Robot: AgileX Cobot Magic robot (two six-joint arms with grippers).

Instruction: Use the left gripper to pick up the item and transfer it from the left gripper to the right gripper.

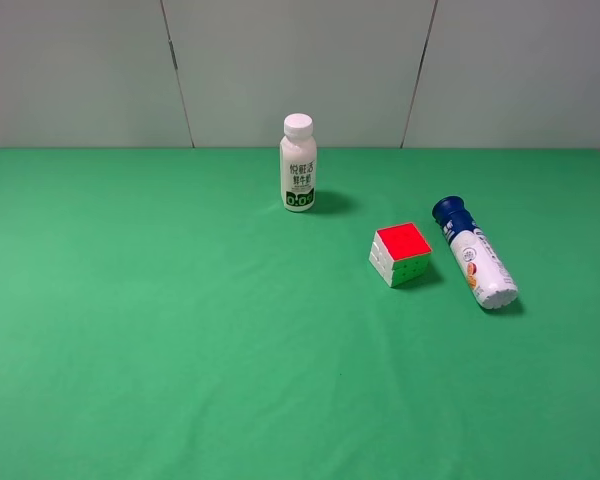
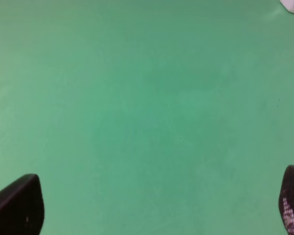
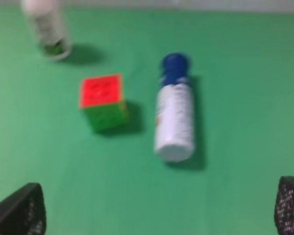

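Red on its top face, with white and green side faces, the item (image 1: 401, 253) sits on the green bench (image 1: 180, 330) right of centre in the high view, untouched. Just right of it a white tube with a blue cap (image 1: 474, 252) lies on its side, apart from it. A white drink bottle (image 1: 298, 162) stands upright behind, upper centre. Neither arm shows in the high view. In the wrist views, the left end effector (image 2: 152, 208) and the right end effector (image 3: 157, 210) have fingers spread wide, empty; the right wrist view is blurred.
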